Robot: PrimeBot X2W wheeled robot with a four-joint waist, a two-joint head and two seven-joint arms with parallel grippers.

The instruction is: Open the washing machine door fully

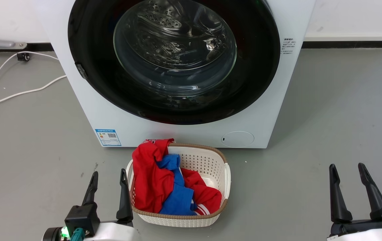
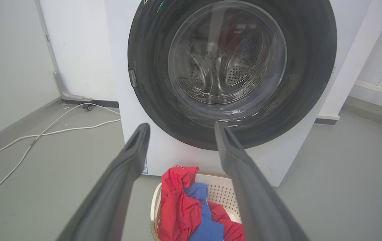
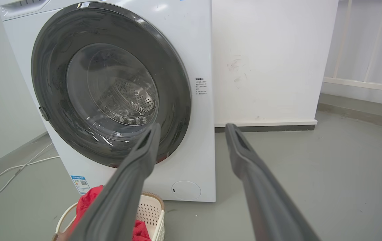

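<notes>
The white washing machine stands ahead on the grey floor. Its round glossy black washing machine door lies flat against the front, closed, with the clear glass bowl at centre showing the steel drum behind. A small latch tab sits on the door's left rim. The door spans the upper left wrist view, and the door is at upper left in the right wrist view. My left gripper is open at lower left, my right gripper open at lower right; both are well short of the machine and hold nothing.
A white laundry basket with red and blue clothes sits on the floor just in front of the machine, beside my left gripper. White cables trail across the floor at left. A white wall stands to the machine's right.
</notes>
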